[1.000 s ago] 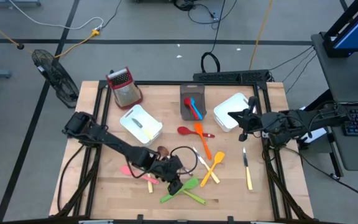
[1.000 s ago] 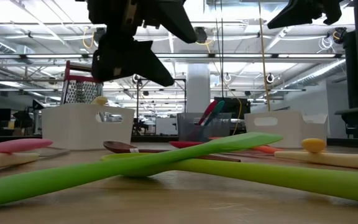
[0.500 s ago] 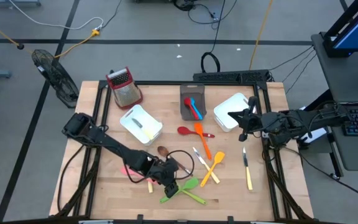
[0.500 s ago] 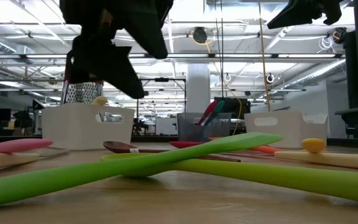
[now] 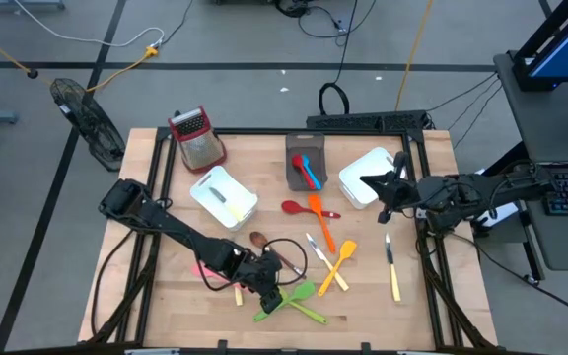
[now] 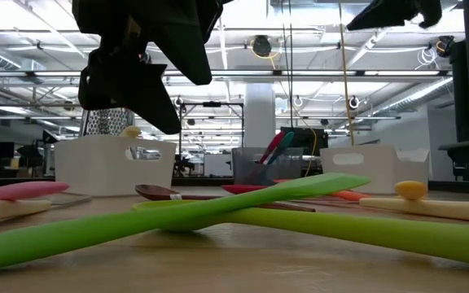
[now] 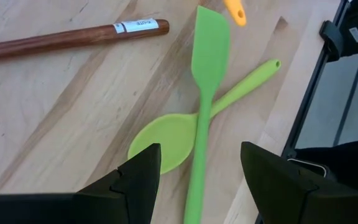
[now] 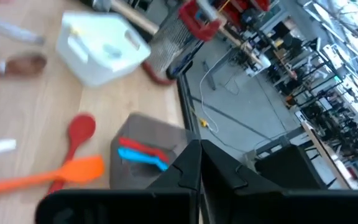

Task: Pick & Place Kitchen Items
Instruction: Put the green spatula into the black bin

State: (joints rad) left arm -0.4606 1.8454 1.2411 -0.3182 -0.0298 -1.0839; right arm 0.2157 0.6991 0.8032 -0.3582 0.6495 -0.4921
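Left pincer (image 5: 270, 296): shifted since a second ago toward the counter's near edge, now poised open above the crossed green spatula (image 7: 202, 112) and green spoon (image 7: 166, 134). Right pincer (image 5: 383, 189): marginally displaced beside the white bin (image 5: 365, 176).

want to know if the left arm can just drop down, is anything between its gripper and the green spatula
Nothing visible. The left gripper is open above the green spatula, which lies on top of the green spoon, crossing it. The brown spoon lies off to one side.
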